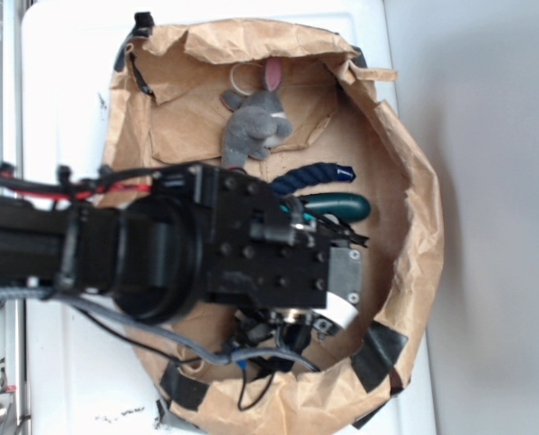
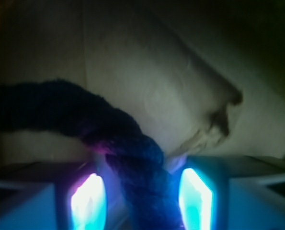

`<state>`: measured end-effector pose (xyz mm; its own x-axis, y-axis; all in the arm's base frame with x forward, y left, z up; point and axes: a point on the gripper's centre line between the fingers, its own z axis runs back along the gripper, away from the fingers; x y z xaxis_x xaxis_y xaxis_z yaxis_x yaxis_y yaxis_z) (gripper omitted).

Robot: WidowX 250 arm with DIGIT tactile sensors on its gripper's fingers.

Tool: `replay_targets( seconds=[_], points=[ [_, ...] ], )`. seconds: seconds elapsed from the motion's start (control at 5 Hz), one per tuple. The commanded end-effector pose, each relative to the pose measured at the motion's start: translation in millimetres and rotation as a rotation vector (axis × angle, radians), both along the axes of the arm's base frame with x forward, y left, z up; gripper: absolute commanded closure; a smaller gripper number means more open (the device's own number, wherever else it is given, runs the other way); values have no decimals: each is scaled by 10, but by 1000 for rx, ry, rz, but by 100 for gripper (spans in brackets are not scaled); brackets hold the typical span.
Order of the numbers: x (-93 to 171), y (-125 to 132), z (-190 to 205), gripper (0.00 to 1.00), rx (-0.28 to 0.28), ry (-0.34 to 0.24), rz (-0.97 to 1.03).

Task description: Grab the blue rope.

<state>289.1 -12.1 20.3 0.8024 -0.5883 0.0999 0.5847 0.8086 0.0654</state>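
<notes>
The blue rope [image 2: 132, 143] is a thick navy twisted strand lying on brown paper. In the wrist view it curves in from the left and runs down between my two glowing pads [image 2: 88, 201]. My gripper [image 2: 142, 199] is open around it, with a gap showing on each side of the rope. In the exterior view one end of the blue rope [image 1: 314, 175], with a small white mark, sticks out from under the black arm [image 1: 242, 249]. The rest of the rope and my fingertips are hidden beneath the arm there.
A grey plush bunny [image 1: 255, 122] lies at the far side of the crumpled brown paper lining [image 1: 414, 227]. A dark green capsule-shaped object [image 1: 341, 207] lies right beside the rope end. A raised paper fold [image 2: 214, 120] stands just beyond my pads.
</notes>
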Motion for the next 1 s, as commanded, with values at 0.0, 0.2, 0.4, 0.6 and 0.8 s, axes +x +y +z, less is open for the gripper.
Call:
replay_targets(
  seconds=[0.0,0.2,0.4,0.6,0.8],
  points=[
    [-28,186,604,100,-16,-64,214],
    [-67,299,1106,100,7,-42,436],
    [-236,251,1373,100,85,-51,536],
    [-323,173,1481,100,150,-36,618],
    [-427,121,1487,100,184,-35,687]
  ],
)
